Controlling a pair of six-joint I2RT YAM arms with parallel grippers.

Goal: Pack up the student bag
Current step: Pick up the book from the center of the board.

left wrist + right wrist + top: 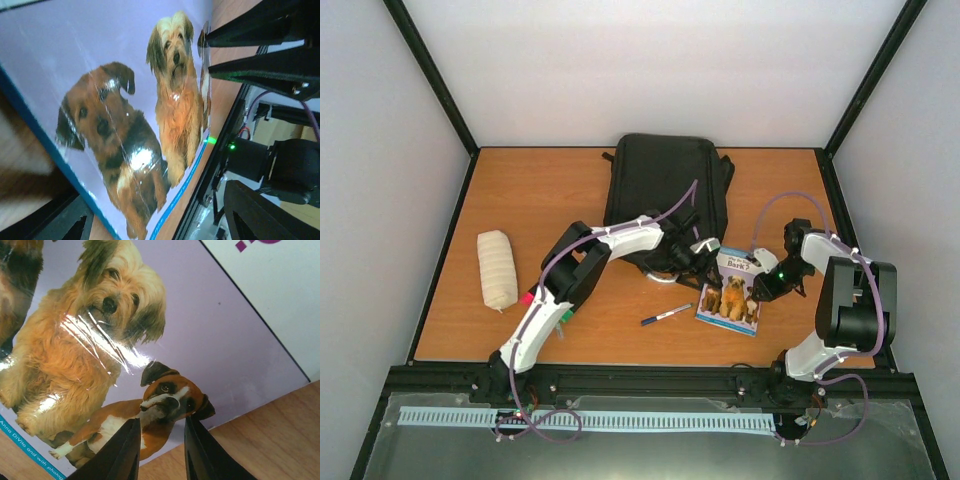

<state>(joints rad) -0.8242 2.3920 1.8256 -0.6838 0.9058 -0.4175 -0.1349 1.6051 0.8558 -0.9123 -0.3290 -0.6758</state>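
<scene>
The student bag [665,190] is a large black backpack lying flat at the back middle of the table. A dog picture book [730,295] lies just in front of it to the right. My left gripper [692,258] is at the middle of the book's left edge, by the bag's near edge. Its jaws stand wide apart, and the book cover [125,125] fills its wrist view. My right gripper [767,285] is at the book's right edge, jaws a little apart over the boxer dog on the cover [170,400], holding nothing.
A blue-and-white pen [666,315] lies on the table left of the book. A white cloth roll [498,268] lies at the far left. My right gripper's fingers [255,65] show in the left wrist view, close beyond the book.
</scene>
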